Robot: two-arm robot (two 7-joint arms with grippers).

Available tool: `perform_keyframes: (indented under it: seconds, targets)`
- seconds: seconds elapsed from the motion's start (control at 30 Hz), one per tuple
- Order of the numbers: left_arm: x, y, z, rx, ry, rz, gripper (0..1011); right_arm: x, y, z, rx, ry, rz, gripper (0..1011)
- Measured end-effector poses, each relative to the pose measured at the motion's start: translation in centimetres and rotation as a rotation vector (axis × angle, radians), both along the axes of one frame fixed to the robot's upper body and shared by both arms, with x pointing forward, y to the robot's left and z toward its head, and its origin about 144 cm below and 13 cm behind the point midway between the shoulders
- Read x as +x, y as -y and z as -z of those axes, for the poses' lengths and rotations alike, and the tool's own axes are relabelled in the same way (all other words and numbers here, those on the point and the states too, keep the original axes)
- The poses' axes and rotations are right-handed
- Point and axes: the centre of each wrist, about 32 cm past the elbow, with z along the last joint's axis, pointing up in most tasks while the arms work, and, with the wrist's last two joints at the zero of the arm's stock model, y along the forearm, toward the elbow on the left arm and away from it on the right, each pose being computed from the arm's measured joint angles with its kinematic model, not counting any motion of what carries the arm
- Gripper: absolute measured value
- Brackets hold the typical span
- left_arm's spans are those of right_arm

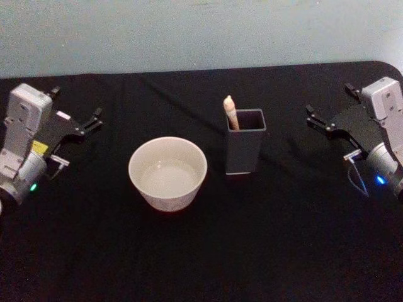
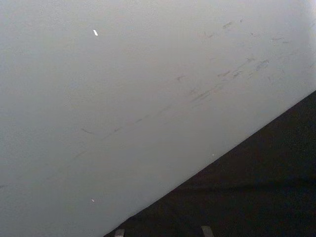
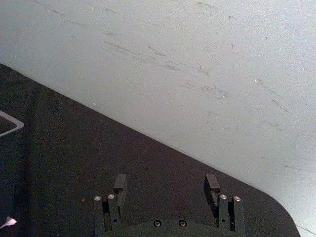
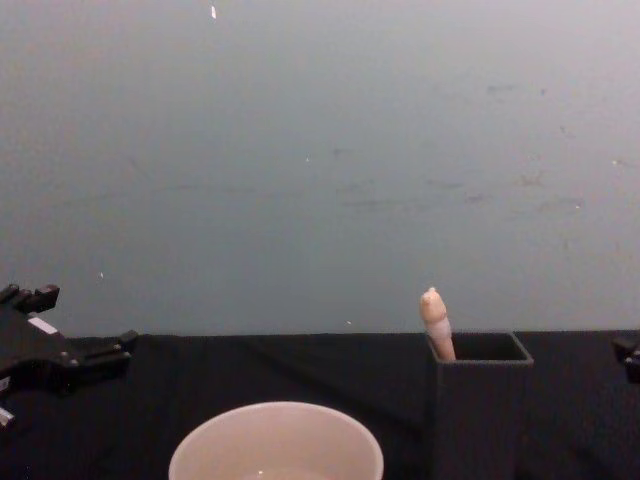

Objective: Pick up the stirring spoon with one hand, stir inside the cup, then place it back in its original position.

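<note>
Cup centre, spoon upright in holder at its 2 o'clock, left gripper at 10 o'clock, right gripper past holder, both jaws spread

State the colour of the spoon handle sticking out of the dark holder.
Beige, paler near the tip. The stirring spoon shows best in the chest view.

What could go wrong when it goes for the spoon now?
The stirring spoon leans in a corner of the tall holder, handle poking out; the right pincer, parked open, might catch the rim and tip the holder. The cup stands close by, so a toppling holder could hit it.
</note>
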Motion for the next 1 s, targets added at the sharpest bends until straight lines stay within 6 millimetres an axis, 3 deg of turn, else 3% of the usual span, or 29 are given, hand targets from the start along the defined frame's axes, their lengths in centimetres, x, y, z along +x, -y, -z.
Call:
perform_keyframes:
  seconds: [0.77,1.0]
  targets:
    - [0.0,0.0,0.0,0.0,0.0,0.0,1001,-0.1,0.1,-0.1,0.005,-0.003,-0.009,1000]
    - [0.0,0.0,0.0,0.0,0.0,0.0,1001,-0.4,0.2,-1.8,0.06,-0.026,-0.065,1002]
